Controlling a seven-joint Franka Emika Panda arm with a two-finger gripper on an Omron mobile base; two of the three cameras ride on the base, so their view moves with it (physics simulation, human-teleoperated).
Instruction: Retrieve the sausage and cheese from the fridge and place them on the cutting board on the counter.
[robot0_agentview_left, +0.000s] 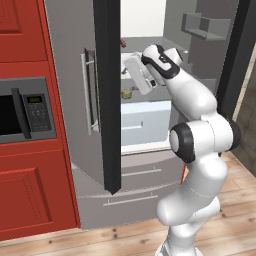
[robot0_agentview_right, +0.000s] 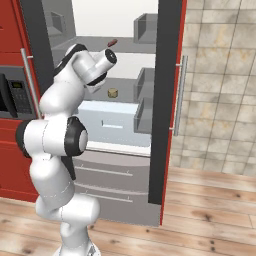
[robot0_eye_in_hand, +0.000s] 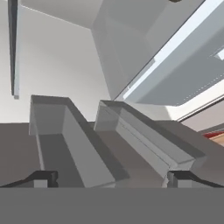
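Observation:
The fridge (robot0_agentview_left: 70, 75) stands with both doors swung open. A small dark red sausage (robot0_agentview_right: 112, 43) lies on an upper shelf and shows as well as the sausage (robot0_agentview_left: 123, 43) beside the left door's edge. One shelf lower sits the olive-yellow cheese (robot0_agentview_right: 113, 92), also seen as the cheese (robot0_agentview_left: 126, 93). My white hand (robot0_agentview_left: 136, 75) reaches inside between those two shelves, above the cheese. The gripper (robot0_eye_in_hand: 111, 179) is open with nothing between its fingertips (robot0_eye_in_hand: 43, 178), and it faces grey door bins (robot0_eye_in_hand: 61, 131). The cutting board and the counter are out of view.
The right door (robot0_agentview_right: 167, 100) carries grey bins (robot0_agentview_right: 144, 80) on its inner side. A pale blue drawer (robot0_agentview_right: 112, 122) sits below the cheese shelf. A grey microwave (robot0_agentview_left: 25, 110) is set in red cabinets left of the fridge. A tiled wall (robot0_agentview_right: 220, 75) stands at the right.

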